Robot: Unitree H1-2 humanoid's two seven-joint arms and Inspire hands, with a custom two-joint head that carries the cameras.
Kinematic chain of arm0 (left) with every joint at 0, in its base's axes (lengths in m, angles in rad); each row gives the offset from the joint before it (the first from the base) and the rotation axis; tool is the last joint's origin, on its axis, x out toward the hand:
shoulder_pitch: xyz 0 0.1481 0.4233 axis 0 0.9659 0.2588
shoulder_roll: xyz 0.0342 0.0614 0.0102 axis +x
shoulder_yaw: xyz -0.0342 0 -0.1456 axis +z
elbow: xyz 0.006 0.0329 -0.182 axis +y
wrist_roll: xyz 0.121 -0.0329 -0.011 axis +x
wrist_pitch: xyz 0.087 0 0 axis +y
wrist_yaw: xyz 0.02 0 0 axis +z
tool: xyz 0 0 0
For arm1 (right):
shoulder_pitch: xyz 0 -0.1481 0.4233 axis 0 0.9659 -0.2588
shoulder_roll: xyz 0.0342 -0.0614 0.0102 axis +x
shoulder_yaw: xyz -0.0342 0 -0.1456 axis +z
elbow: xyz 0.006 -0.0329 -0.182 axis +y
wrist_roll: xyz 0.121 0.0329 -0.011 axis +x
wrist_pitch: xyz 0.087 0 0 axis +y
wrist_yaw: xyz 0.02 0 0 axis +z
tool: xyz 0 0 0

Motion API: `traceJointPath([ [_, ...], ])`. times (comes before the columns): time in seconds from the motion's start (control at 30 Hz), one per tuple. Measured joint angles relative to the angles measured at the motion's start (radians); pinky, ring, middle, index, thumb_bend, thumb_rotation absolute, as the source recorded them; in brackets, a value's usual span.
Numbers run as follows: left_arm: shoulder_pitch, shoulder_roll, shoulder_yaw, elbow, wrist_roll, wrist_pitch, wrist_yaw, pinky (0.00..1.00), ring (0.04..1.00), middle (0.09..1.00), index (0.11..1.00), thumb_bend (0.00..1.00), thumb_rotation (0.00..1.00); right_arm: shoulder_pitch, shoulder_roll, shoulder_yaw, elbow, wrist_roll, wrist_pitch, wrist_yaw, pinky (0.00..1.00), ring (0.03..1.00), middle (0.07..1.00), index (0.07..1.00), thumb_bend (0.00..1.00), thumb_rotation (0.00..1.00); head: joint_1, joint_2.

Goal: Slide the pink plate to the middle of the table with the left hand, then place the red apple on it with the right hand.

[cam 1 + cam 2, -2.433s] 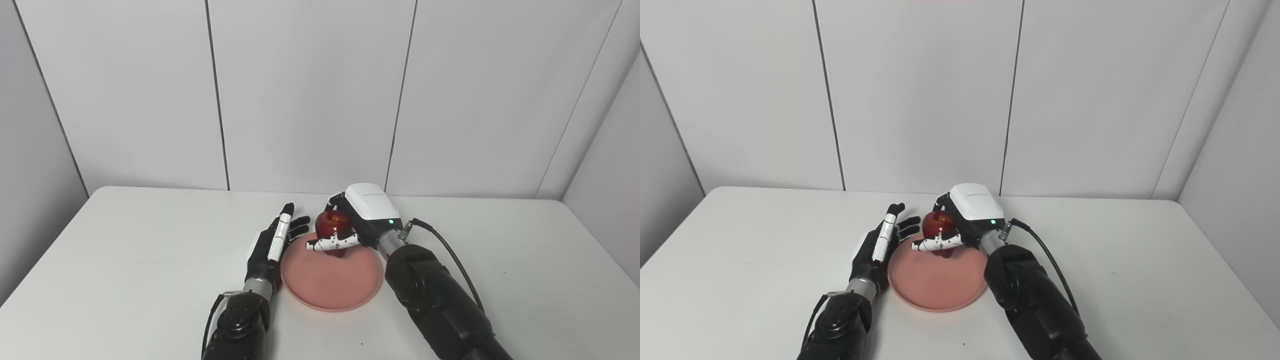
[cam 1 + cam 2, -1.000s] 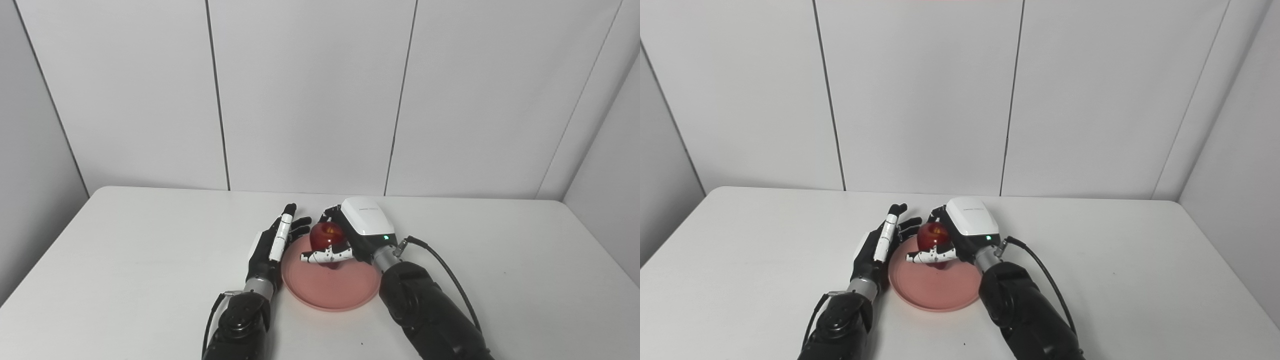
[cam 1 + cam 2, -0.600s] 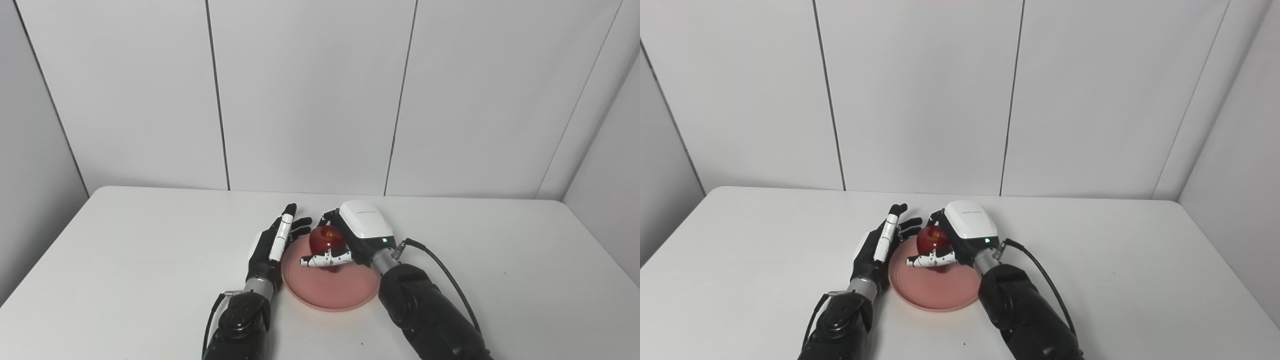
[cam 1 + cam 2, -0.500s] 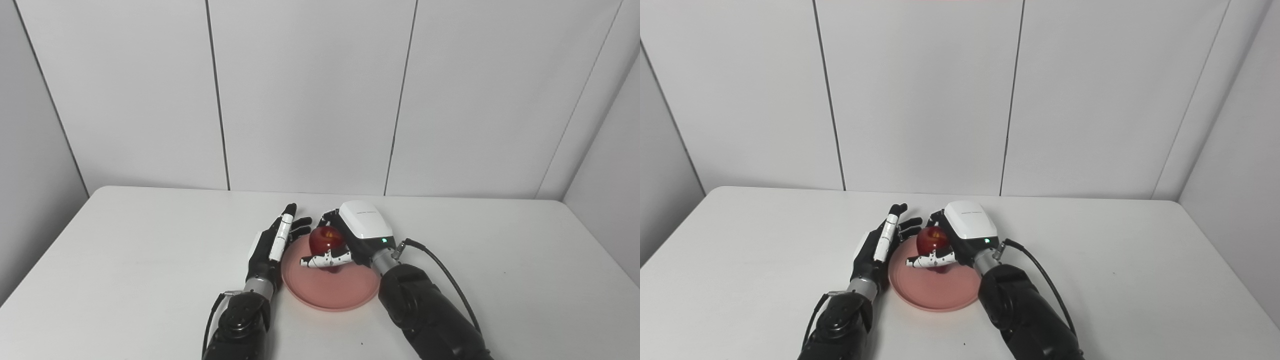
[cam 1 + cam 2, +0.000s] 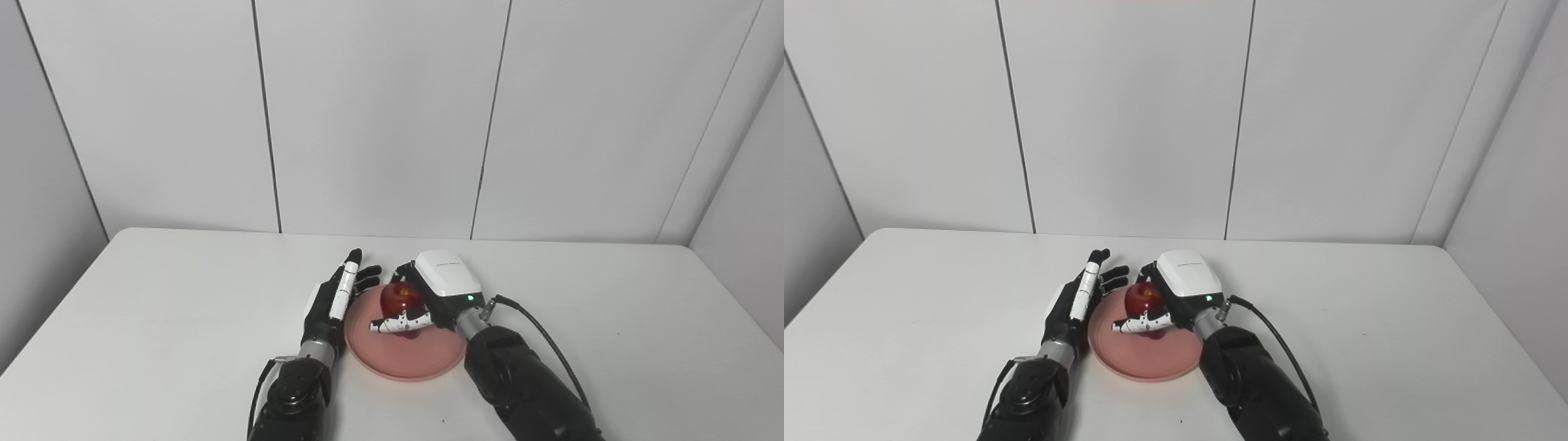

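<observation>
a: where's the red apple (image 5: 399,297)?
b: pinched in the right hand (image 5: 429,300), low over the pink plate (image 5: 404,358).
a: grip?
b: likely firm, smooth, rollable; hold its sides. left hand (image 5: 334,300) spread beside the plate.

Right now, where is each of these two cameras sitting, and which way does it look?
Left eye view: on the robot's head, looking down and forward at the white table; both forearms rise from the bottom edge, the left hand beside the pink plate.
Right eye view: beside the first, a little to its right, facing the same way; the same arms show.
Shared: the right hand shut on the red apple over the plate, against grey wall panels.
</observation>
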Motion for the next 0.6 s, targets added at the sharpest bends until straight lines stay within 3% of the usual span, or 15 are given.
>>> traceJointPath([
  [0.2,0.0,0.0,0.0,-0.001,0.0,0.003,0.0,0.82,0.794,0.771,0.892,0.73,0.91,0.0,0.0,0.0,0.0,0.0,0.0,0.0,0.12,0.184,0.266,0.416,0.59,0.55,0.0,0.0],
  [0.33,0.0,0.0,0.0,-0.001,0.0,0.003,0.0,0.8,0.784,0.767,0.95,0.74,0.91,0.0,0.0,0.0,0.0,-0.006,0.0,0.001,0.13,0.198,0.284,0.402,0.7,0.61,-0.002,0.0],
  [0.5,0.0,0.0,-0.001,-0.001,0.0,0.004,0.0,0.81,0.804,0.804,0.918,0.74,0.92,0.0,0.0,0.0,-0.002,-0.007,0.001,0.004,0.26,0.343,0.438,0.534,0.88,0.71,-0.002,0.0],
  [0.6,0.0,0.001,-0.001,-0.001,0.0,0.004,-0.001,0.8,0.803,0.813,0.898,0.74,0.92,0.0,-0.002,0.0,-0.01,-0.008,0.002,0.017,0.29,0.379,0.476,0.555,0.93,0.73,-0.002,0.0],
])
